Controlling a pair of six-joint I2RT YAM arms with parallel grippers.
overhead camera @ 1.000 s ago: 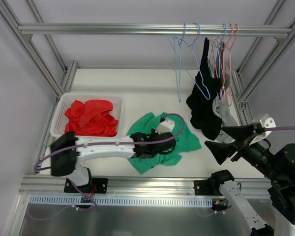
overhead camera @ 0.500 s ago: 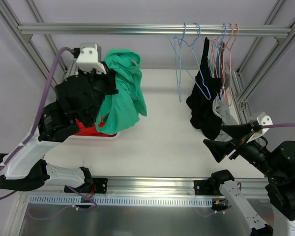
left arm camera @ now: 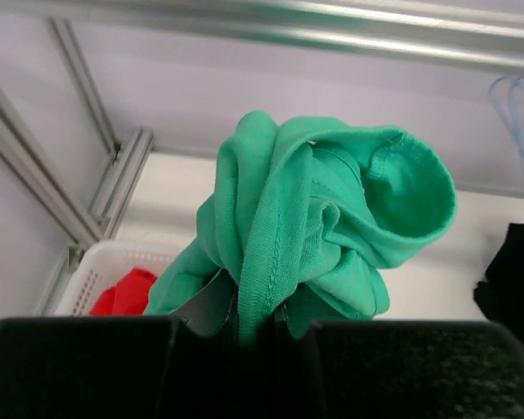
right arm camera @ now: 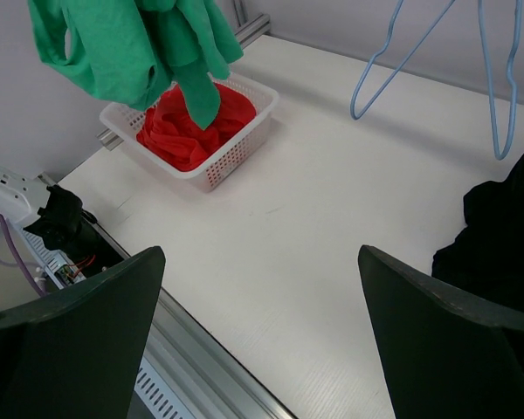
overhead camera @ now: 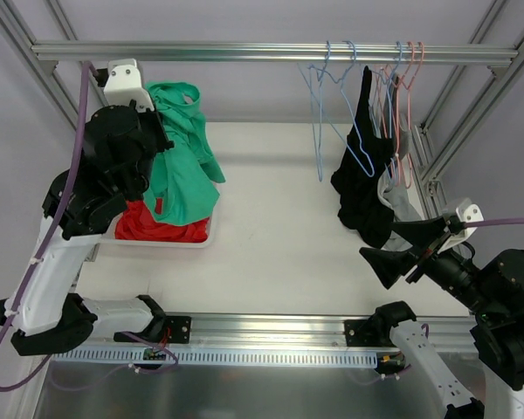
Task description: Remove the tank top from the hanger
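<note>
Folds of green fabric tank top [overhead camera: 185,179], soft and likely light, hang below clenched left gripper [left arm camera: 258,321]; right gripper [right arm camera: 260,332] released

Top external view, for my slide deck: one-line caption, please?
Left gripper holds the green tank top over the basket of red clothes; right gripper open beside the hanging black garment.

One green tank top [overhead camera: 185,166], one black garment [overhead camera: 364,188], one grey garment [overhead camera: 404,205], one white basket [right arm camera: 236,148] — and wire hangers [overhead camera: 319,131], perhaps five — they overlap.
</note>
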